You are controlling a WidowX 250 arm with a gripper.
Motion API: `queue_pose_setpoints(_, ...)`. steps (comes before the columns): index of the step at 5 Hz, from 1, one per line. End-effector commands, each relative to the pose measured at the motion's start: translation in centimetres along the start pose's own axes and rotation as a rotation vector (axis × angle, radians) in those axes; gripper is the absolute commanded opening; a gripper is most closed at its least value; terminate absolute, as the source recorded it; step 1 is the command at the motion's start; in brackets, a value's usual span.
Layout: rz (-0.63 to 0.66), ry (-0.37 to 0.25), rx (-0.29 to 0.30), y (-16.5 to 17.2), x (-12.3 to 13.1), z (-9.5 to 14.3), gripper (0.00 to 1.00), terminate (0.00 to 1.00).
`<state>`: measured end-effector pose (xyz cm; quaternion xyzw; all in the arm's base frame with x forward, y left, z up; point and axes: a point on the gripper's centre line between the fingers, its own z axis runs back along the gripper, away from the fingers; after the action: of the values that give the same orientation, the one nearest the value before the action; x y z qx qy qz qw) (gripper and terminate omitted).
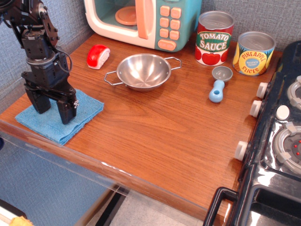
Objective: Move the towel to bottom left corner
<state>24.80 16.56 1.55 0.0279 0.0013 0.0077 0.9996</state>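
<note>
The light-blue towel [87, 106] lies flat on the reddish-brown wooden countertop, right at its bottom left corner [8, 117], with its front corner close to the rounded front edge. My black gripper [52, 107] stands upright on the towel. Its two fingers are spread apart and their tips press down on the cloth. The middle of the towel is hidden under the gripper.
A steel bowl [143, 71] sits right of the towel, and a red and white toy [98, 56] behind it. A toy microwave [143, 21], a tomato sauce can [214, 38], a pineapple can [253, 53] and a blue scoop [218, 84] stand further back. A black stove [277, 136] fills the right side.
</note>
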Motion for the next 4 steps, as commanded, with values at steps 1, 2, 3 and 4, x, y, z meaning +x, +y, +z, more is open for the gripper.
queue_pose_setpoints(1, -0.038, -0.063, 0.018, -0.2, 1.0, 1.7, 1.00, 0.00)
queue_pose_setpoints(2, -0.066, -0.136, 0.012, -1.2, 1.4, 4.0, 1.00, 0.00)
queue_pose_setpoints(3, -0.091, -0.202, -0.011, -2.3, 1.4, 6.4, 1.00, 0.00)
queue_pose_setpoints(4, -0.102, -0.195, -0.028, -3.2, 1.4, 7.4, 1.00, 0.00)
